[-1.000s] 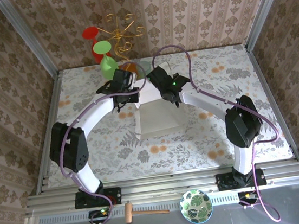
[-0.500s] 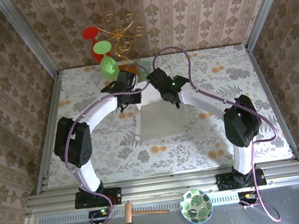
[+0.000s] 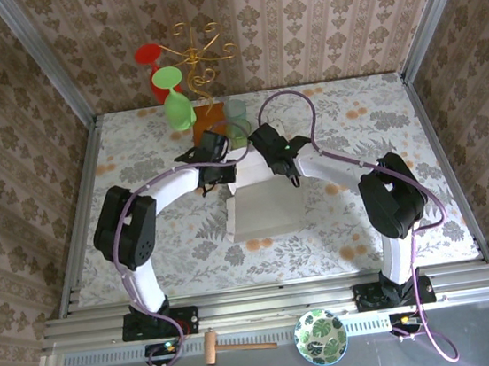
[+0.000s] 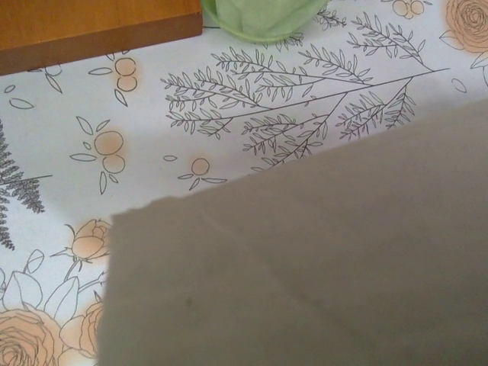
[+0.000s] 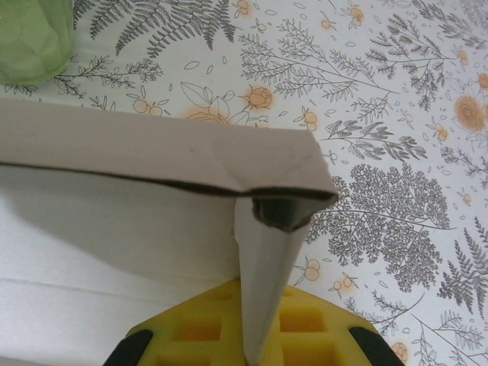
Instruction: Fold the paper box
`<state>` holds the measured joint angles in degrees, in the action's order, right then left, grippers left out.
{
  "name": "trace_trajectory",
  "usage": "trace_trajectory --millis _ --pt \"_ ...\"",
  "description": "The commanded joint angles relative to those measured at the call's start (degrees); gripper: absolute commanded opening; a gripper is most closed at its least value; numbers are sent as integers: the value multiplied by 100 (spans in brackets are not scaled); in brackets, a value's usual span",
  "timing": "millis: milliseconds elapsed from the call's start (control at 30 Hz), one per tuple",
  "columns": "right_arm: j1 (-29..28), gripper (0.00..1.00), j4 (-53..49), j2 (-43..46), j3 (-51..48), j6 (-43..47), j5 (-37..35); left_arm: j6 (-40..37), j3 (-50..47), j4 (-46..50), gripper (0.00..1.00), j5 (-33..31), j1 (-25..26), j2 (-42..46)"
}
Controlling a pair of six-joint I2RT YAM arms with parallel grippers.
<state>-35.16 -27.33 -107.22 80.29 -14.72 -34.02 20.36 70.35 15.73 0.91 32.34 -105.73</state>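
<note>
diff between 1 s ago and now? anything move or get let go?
Both wrists drew back toward the bases. The paper box slid slightly nearer with them. Nothing was let go: the right gripper is still shut on a box flap. The orange block and the green cup stayed put.

You see the paper box (image 3: 264, 207), pale beige cardboard, lying mid-frame in the overhead view, its far wall folded upright with a crumpled corner
</note>
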Motion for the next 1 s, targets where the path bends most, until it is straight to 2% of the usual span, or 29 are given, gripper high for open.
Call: trace_trajectory --millis 0,200,400,633,833,933,967 --pt "52 0 22 172 -116 101 -37 178 -155 -61 0 -236 -8 -127" --pt "84 0 8 101 -98 110 36 249 -125 39 1 -222 -8 -244" --pt "105 0 1 73 -93 116 79 334 -162 9 12 -155 -8 -229" --pt "139 0 -52 32 -51 118 119 275 -265 -51 18 -126 -17 -117" --pt "166 0 -91 3 -23 83 174 254 -336 -72 13 -91 -43 -80" --pt "167 0 -112 12 -23 51 185 261 -360 -64 0 -103 -43 -100" --pt "174 0 -114 25 -22 41 192 275 -351 -41 0 -155 -43 -104"
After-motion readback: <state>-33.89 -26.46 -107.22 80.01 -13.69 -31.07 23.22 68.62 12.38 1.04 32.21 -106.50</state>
